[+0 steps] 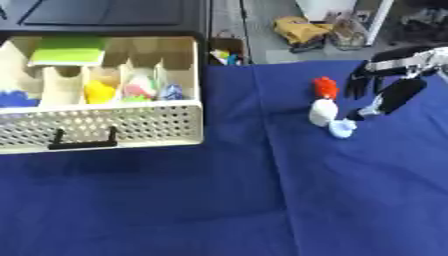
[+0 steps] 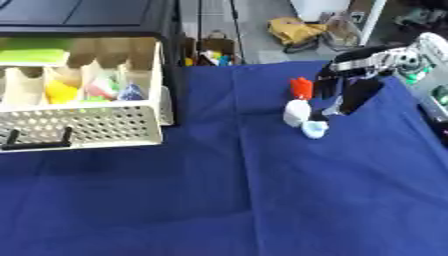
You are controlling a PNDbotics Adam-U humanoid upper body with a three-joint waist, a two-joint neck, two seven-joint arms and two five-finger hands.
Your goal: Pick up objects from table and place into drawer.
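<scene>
Right hand lowered from the upper right, fingers slanted and open, holding nothing, just beside three small objects left on the cloth: red piece, white piece, pale blue piece, clustered close, apparently for the next pick. Cream perforated drawer pulled open at left, already stocked with colourful items. Blue tablecloth; cluttered floor beyond. Left hand unseen.
</scene>
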